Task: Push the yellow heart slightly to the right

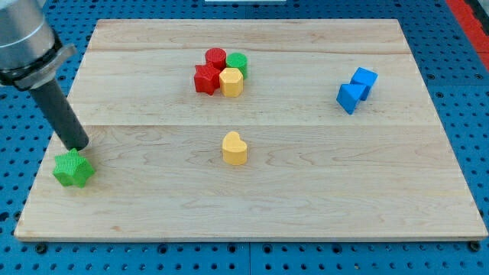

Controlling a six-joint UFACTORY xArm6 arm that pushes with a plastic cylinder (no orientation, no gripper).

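While my tip [79,147] was set touching the green star [73,169], no pincer being fitted, the yellow heart [234,148] was seen well to its right on the surface [367,198], untouched; an approach to its left side was judged needed.

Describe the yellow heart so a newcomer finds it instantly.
Start at the wooden board; just left of its centre, the yellow heart sits alone. The other yellow block, a hexagon, is packed into the red-and-green cluster toward the view's top.
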